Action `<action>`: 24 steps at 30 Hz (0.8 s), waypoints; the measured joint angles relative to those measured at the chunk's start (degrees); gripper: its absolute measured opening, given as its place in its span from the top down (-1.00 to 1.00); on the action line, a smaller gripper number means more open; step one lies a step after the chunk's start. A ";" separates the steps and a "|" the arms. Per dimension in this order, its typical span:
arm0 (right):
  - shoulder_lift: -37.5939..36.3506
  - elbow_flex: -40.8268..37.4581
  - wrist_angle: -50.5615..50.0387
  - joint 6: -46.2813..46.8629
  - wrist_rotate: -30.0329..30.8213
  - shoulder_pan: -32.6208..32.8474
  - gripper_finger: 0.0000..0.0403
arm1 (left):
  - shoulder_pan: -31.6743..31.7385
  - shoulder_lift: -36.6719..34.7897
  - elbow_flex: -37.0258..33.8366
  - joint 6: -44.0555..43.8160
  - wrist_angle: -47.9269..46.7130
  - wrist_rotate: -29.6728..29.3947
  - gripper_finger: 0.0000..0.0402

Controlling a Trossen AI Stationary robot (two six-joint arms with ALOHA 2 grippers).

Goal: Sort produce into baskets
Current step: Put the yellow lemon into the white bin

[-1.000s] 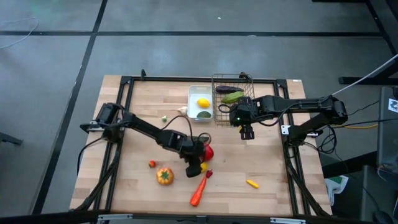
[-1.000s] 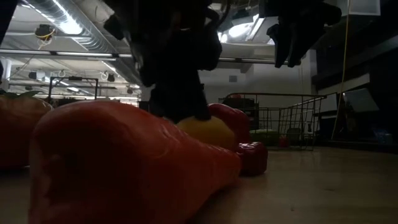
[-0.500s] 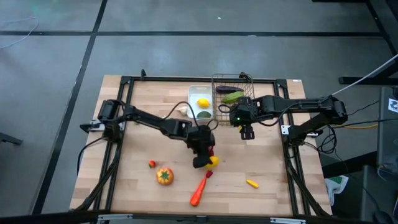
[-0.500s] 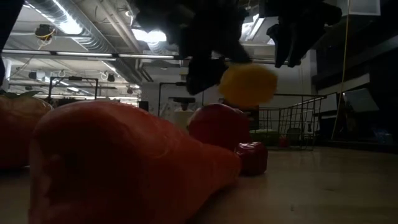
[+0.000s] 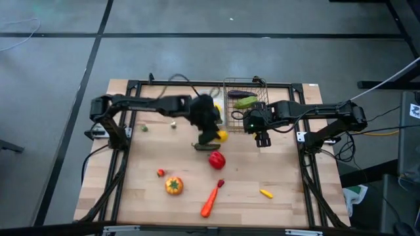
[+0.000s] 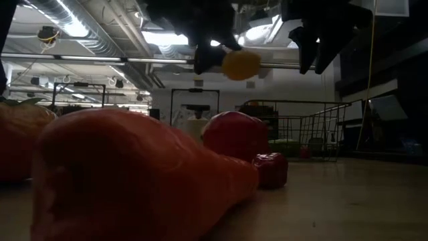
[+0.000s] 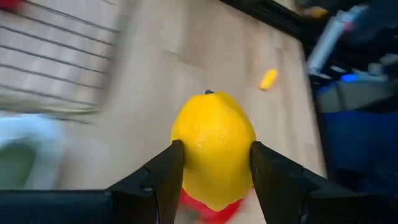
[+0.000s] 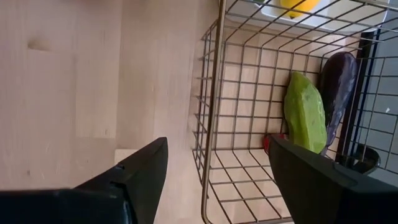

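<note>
Carrying a yellow lemon [image 7: 213, 152] in my left hand [image 5: 211, 133], pinched between both fingers [image 7: 160, 177], I have it lifted clear of the counter [image 5: 282, 170] and close to the near edge of the white tray [image 7: 25, 149], just left of the wire basket [image 5: 246, 101].

My worry is the grip: the lemon is round and smooth, held only at its sides, so a quick swing could roll it out, and it would bounce among the red pepper [image 5: 217, 159] and the other loose produce below. I also judge the tray small and shallow, so releasing from height could make the lemon hop out or knock the tray. The wire basket's rim stands just beside the tray and my arm could clip it.

My right hand [image 5: 261, 139] hangs spread and empty at the basket's near side, close enough that the two arms could meet if either drifts.

In the basket lie a green cucumber [image 8: 305, 112] and a purple eggplant [image 8: 339, 87], side by side. The tray is mostly hidden under my left arm; through the mesh I see something yellow [image 8: 297, 6] there.

Orange tomato [image 5: 173, 185], carrot [image 5: 210, 201] and small chillies wait nearer.
</note>
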 joint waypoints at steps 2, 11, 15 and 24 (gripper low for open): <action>-0.02 0.00 0.02 0.02 -0.07 0.02 -0.37 | 2.52 -1.07 0.05 2.64 -1.92 -2.17 0.15; -0.07 0.02 0.15 1.39 -0.69 0.01 -0.37 | 11.26 -0.37 -0.76 12.73 -6.76 -10.01 0.15; -0.09 0.02 0.13 2.96 -1.53 0.02 -0.37 | 12.40 1.11 -2.14 13.35 -6.54 -10.22 0.15; -0.11 0.04 1.15 3.15 -3.91 0.02 -0.37 | 11.61 4.83 -2.42 19.91 -5.86 -13.41 0.07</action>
